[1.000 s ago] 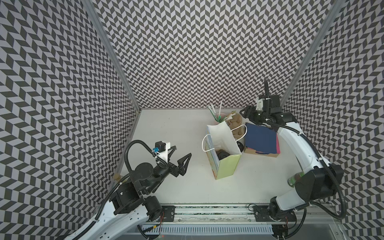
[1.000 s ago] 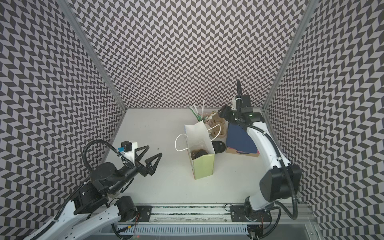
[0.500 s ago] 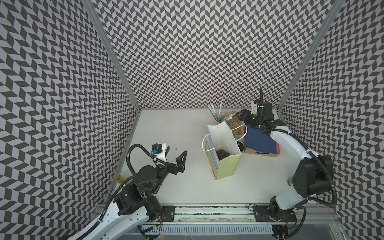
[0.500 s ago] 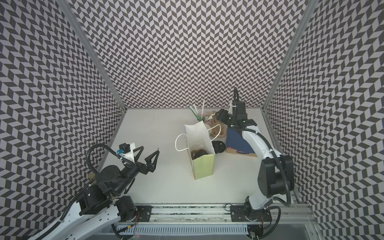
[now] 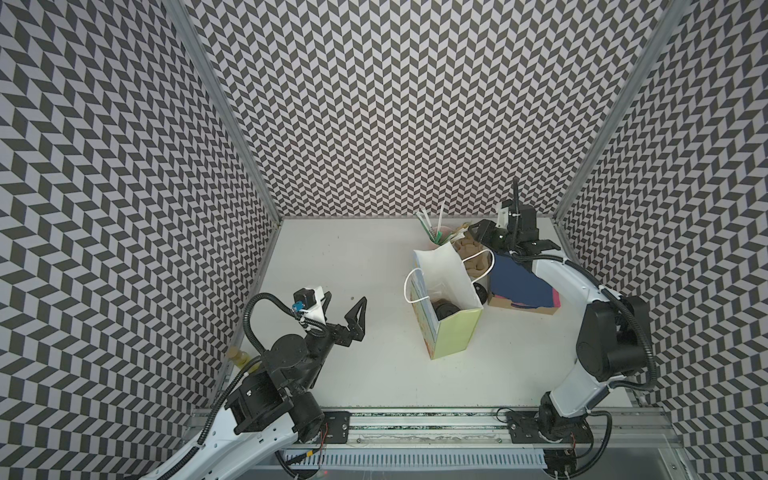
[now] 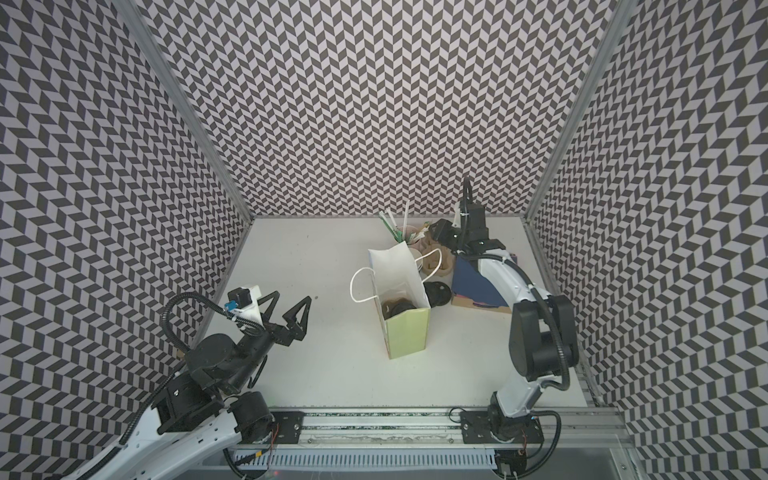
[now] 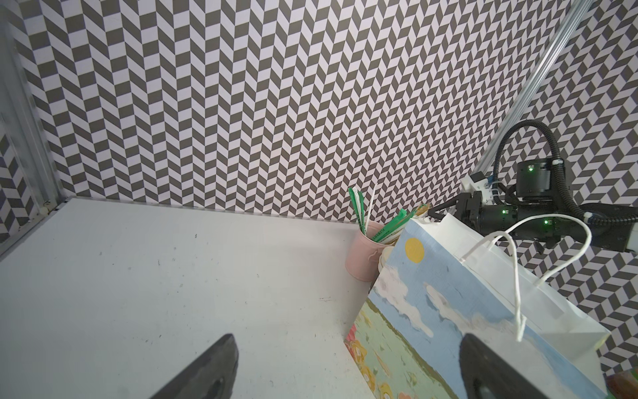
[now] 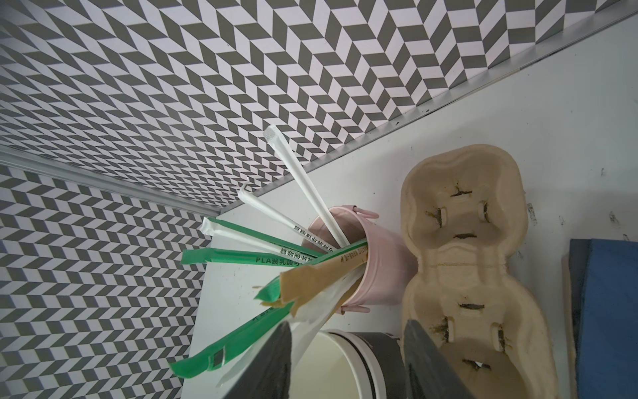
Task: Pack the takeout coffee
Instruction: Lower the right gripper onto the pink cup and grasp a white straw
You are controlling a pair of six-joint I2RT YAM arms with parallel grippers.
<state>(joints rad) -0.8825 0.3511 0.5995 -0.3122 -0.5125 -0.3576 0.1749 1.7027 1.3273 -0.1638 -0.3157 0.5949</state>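
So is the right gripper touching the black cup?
Cannot tell: right wrist view shows the right gripper straddling the black cup; dark finger against dark wall hides any gap.

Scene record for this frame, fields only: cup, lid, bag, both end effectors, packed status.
cup: black paper cup, unlidded, cream inside showing, by pink straw cup and pulp carrier
lid: black disc on table between gift bag and dark blue item; likely the lid
bag: upright, open, dark item inside, unidentifiable
right end effector: jaws straddle the cup; contact unclear
left end effector: open, empty, left of bag in both top views
packed: not yet
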